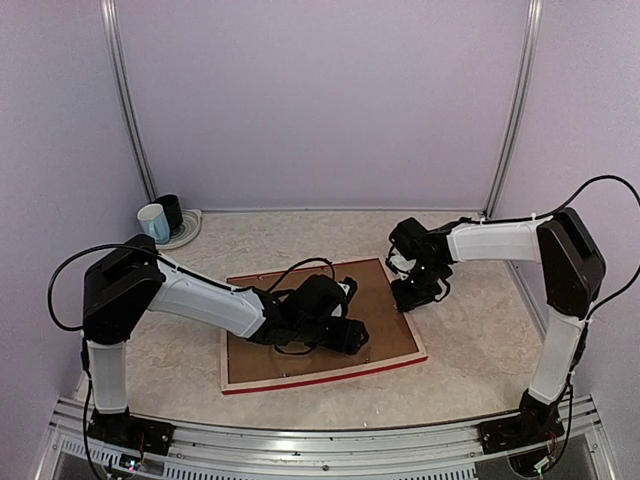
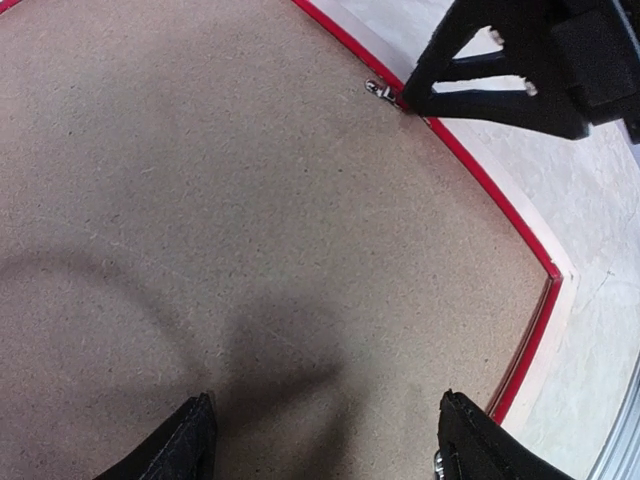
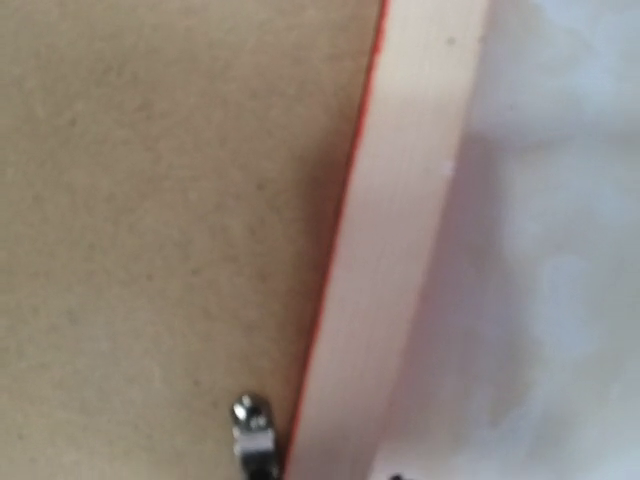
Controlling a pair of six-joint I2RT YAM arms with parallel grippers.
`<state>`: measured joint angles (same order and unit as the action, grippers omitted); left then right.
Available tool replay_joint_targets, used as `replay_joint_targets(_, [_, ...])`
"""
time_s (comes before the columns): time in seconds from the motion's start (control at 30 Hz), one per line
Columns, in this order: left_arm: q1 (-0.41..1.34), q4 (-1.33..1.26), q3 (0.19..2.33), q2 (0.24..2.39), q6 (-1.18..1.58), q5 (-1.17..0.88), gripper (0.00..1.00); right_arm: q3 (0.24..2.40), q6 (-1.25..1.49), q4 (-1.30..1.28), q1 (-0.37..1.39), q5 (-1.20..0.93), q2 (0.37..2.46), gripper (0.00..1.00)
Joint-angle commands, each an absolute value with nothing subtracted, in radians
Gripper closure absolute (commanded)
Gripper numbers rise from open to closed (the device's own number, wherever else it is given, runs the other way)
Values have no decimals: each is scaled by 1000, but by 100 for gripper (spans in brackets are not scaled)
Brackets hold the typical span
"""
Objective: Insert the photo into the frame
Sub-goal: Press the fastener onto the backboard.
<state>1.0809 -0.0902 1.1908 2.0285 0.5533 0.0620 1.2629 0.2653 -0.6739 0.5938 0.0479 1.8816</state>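
Presently right hand (image 2: 412,97) tip at frame (image 2: 527,345) clip (image 2: 381,89).

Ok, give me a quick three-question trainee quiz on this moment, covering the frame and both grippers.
1. True or false: the frame lies with its brown backing board facing up.
2. Where do the tips of the right gripper sit? A, at the small metal clip by the frame's right edge; B, at the frame's near edge; C, over the board's middle.
3. The left gripper is over the board: are its jaws open or shut?
Key: 1 true; 2 A; 3 open.
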Motion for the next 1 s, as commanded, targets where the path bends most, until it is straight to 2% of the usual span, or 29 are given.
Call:
replay_joint_targets(0.0, [1068, 62, 1147, 2008, 569, 89, 24, 1305, 281, -704, 598, 66, 1780, 67])
replay_joint_targets(0.13, [1057, 79, 1142, 1948, 570, 113, 23, 1328, 295, -710, 598, 59, 1737, 56])
replay_joint_targets(0.27, [1036, 102, 1130, 1881, 565, 143, 22, 1323, 288, -711, 597, 54, 1753, 53])
replay_joint_targets(0.57, [1025, 110, 1140, 1830, 535, 124, 20, 1281, 275, -672, 598, 60, 1836, 52])
replay_joint_targets(0.73, [1046, 39, 1207, 1892, 539, 41, 21, 1290, 295, -677, 598, 159, 1844, 54])
replay_joint_targets(0.97, [1069, -69, 1325, 2033, 571, -106, 21, 1287, 287, -672, 597, 170, 1889, 55])
